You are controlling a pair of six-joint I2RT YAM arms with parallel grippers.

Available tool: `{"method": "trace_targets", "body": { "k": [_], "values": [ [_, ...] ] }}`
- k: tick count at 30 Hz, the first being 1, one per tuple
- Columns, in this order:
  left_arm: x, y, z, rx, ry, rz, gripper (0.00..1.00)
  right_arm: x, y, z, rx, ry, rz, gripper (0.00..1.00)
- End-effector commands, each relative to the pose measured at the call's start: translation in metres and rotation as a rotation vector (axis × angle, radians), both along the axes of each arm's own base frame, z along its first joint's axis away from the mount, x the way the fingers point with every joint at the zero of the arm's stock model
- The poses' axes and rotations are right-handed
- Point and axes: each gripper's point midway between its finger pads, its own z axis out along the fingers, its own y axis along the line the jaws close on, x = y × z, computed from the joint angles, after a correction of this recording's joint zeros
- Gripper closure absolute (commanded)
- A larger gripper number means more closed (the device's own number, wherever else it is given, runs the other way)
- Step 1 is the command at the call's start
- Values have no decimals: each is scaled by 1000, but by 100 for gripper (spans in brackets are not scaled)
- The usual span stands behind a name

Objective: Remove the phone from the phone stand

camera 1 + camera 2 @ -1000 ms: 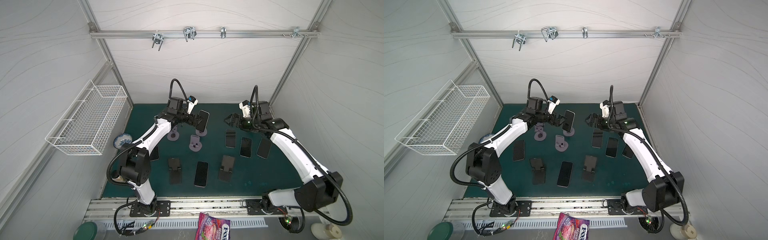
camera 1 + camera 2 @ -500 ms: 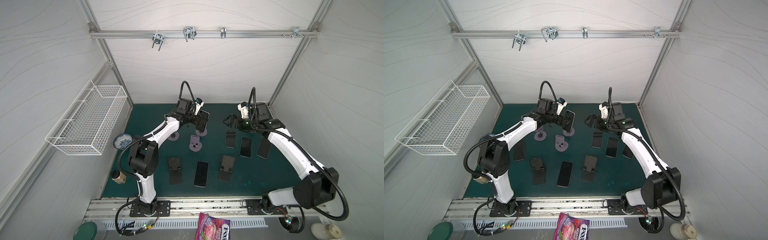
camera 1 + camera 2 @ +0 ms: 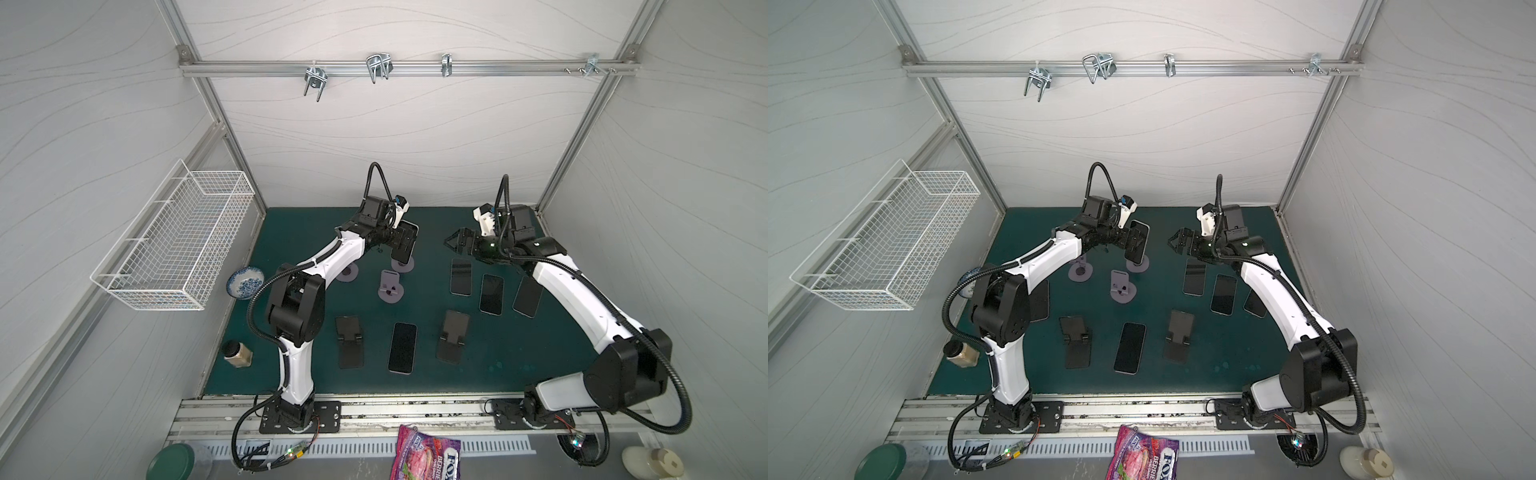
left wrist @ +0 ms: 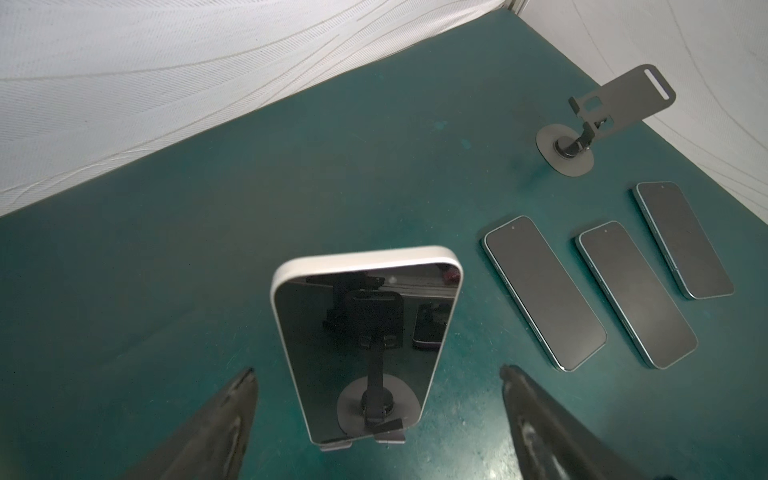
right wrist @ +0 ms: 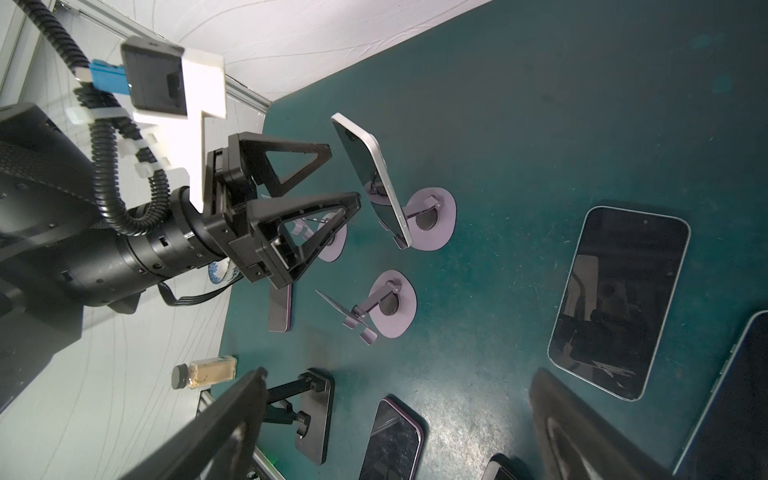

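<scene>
Phone (image 4: 365, 345) with a pale rim stands upright on a lilac stand (image 5: 430, 220) near the back of the green mat (image 4: 166, 249). Left gripper (image 5: 343, 174) faces the screen with jaws spread wider than the phone, fingertips just short of it, touching nothing. Right gripper (image 3: 456, 242) hovers well apart, wide open and empty. A good grip likely means centring on the phone's long edges, squeezing evenly, then lifting it up over the stand's bottom lip so the stand does not tip.
</scene>
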Motion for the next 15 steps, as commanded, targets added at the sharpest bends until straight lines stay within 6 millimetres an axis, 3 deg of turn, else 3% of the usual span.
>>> {"method": "trace_targets", "body": {
  "k": [1,15],
  "values": [
    [14,-10,15,-23,-56,-9,8,4,2,-7,15,10,7,1],
    [27,-20,9,-29,-64,12,11,6,-2,-13,18,24,5,1]
  ]
}}
